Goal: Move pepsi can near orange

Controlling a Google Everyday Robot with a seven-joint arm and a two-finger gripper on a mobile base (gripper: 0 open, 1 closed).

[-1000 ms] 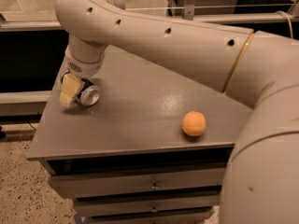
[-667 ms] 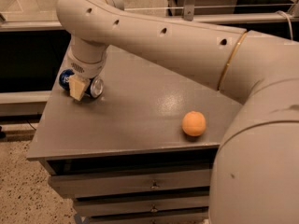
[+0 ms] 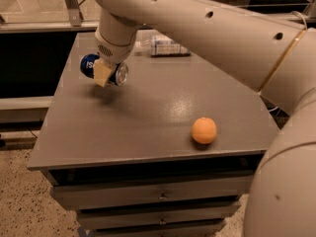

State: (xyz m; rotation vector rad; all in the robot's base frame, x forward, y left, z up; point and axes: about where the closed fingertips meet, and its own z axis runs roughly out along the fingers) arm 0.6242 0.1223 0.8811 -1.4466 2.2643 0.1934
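One pepsi can (image 3: 89, 64) lay crosswise in my hand (image 3: 104, 73), on its side, with its silver end pointing toward the right edge of the counter (image 3: 148, 107). The hand was clamped around the can's middle. I had it over the far left corner. The can threw a shadow on the surface just beneath it, so it looked lifted off the counter, though I could not be sure. The orange (image 3: 204, 130) rested near the front right corner, well apart from the can. A clear plastic bottle (image 3: 165, 46) with a white label lay on its side by the back edge. Drawers (image 3: 158, 194) showed below the front edge.
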